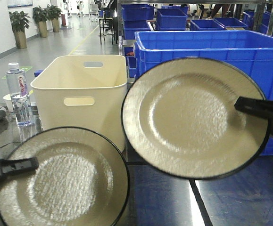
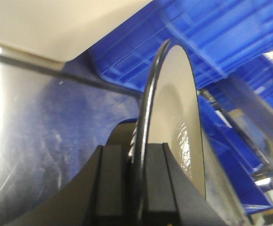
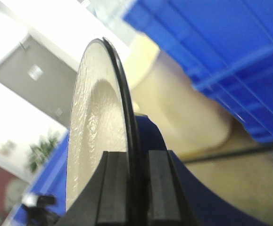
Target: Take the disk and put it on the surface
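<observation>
Two cream disks with black rims hang in the air, faces toward the front camera. The lower left disk is clamped at its left rim by my left gripper, shut on it. Higher up on the right, the second disk is clamped at its right rim by my right gripper, also shut on it. Below both lies the dark glossy surface with a black tape line.
A cream plastic tub stands behind the left disk. A large blue crate fills the back right, with more blue crates beyond. A water bottle stands at the far left.
</observation>
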